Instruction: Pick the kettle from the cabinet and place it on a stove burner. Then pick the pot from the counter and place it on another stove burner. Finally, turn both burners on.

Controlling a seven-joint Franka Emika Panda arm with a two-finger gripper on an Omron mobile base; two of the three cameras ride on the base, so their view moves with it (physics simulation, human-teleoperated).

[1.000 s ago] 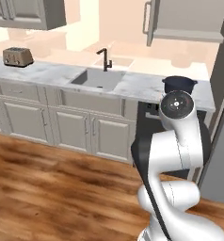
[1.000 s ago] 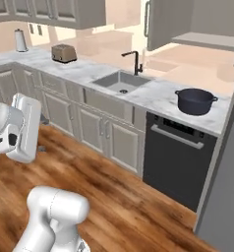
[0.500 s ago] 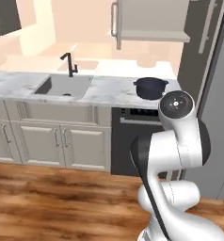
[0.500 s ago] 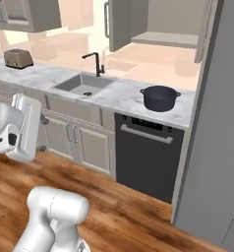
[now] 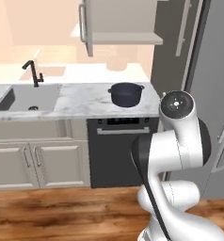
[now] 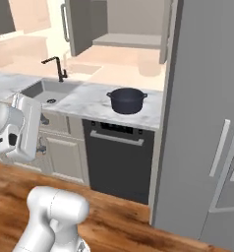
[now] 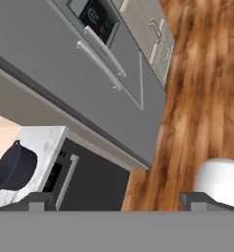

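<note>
**Pot on counter, cabinet open above, kettle not located**

Left base view: the pot (image 5: 126,93) sits on the counter (image 5: 81,101), right of the sink (image 5: 27,98), above a dark appliance front (image 5: 122,151). The cabinet (image 5: 123,21) hangs directly over it, door (image 5: 86,24) swung out. Its shelf underside blocks the interior, so the kettle cannot be made out.

Right base view: pot (image 6: 126,100) near the counter's (image 6: 92,101) right end, beside a tall grey unit (image 6: 207,113). Cabinet (image 6: 124,24) shelf (image 6: 129,39) looks bare here; the far corner is shadowed.

Hand view: gripper (image 7: 118,201) with jaws spread wide and nothing held, pointing toward the wood floor (image 7: 197,98); pot (image 7: 13,168) at the lower left.

Judgement: the pot is rigid, probably heavy and smooth-walled; take it by the rim or a loop handle (image 6: 144,95). No burners identifiable.
</note>
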